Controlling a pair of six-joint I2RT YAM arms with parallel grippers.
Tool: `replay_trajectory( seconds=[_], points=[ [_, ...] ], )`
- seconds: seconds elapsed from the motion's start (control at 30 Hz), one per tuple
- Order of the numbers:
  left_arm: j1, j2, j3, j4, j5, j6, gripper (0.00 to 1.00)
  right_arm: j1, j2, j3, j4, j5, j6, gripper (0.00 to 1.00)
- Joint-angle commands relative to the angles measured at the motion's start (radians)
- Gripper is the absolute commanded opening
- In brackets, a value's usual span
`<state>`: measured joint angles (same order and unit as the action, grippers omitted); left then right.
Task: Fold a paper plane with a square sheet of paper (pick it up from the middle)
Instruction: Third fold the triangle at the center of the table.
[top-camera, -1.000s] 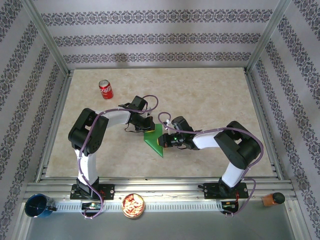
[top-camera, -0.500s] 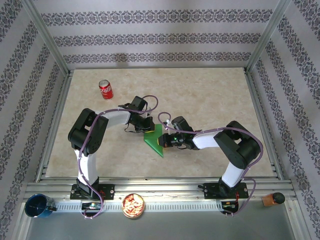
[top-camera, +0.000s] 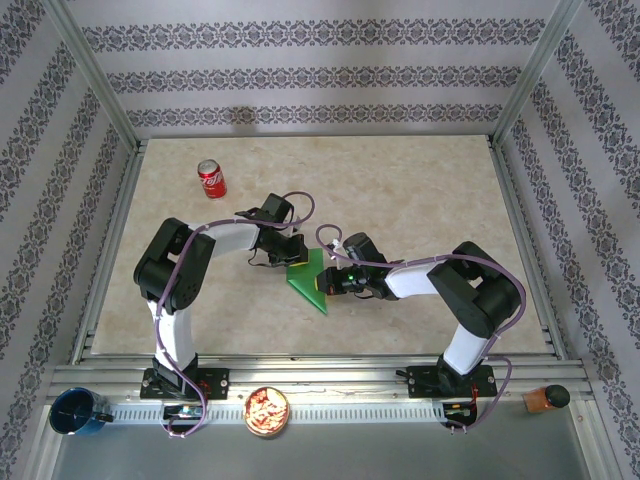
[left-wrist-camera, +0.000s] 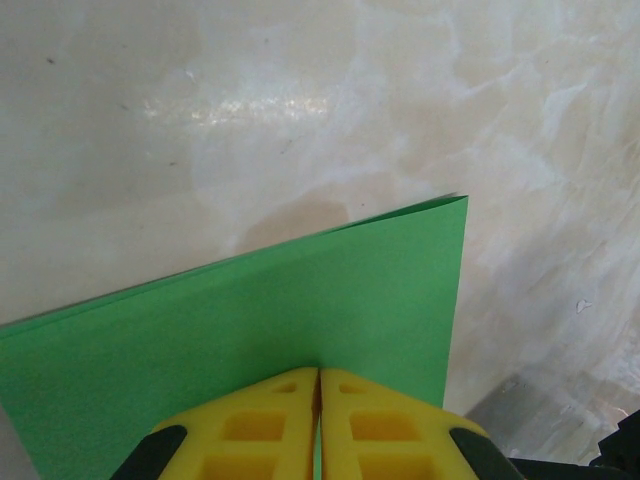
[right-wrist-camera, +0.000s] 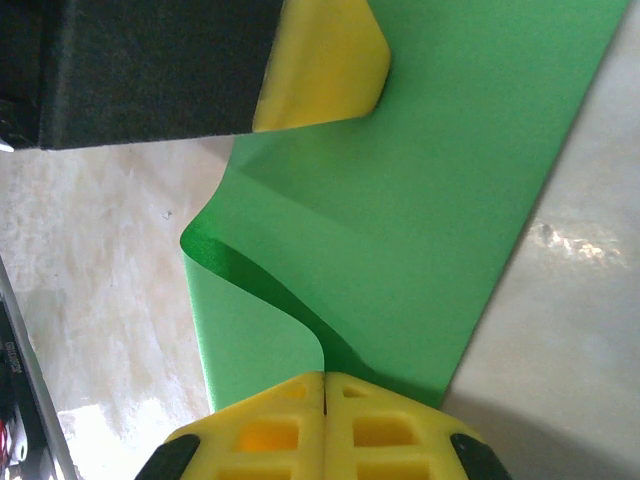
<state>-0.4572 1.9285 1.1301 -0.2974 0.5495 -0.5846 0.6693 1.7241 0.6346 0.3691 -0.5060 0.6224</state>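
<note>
From above I see the green paper near the middle of the table, folded into a triangle whose point aims toward the near edge. It sits between the two arms. My left gripper is on the paper's far left side. In the left wrist view its yellow fingers are pressed together on the paper, inside its edge, with no gap showing between them. My right gripper comes in from the right, and in the right wrist view its fingers are likewise pinched shut on the paper. Just beside them one layer bulges up in a loose curl. I think the sheet is held slightly off the tabletop, but the overhead view is too coarse to be sure. A red can stands well apart at the far left.
</note>
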Motion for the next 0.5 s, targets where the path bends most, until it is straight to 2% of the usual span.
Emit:
replay_trajectory(
  seconds=[0.0, 0.47],
  points=[
    [-0.01, -0.001, -0.029, -0.03, -0.052, -0.015, 0.1, -0.008, 0.011, -0.012, 0.011, -0.008, -0.023, 0.0],
    [-0.01, -0.003, -0.035, -0.007, -0.045, -0.033, 0.1, 0.001, 0.017, -0.006, 0.026, -0.06, -0.018, 0.0]
  ],
)
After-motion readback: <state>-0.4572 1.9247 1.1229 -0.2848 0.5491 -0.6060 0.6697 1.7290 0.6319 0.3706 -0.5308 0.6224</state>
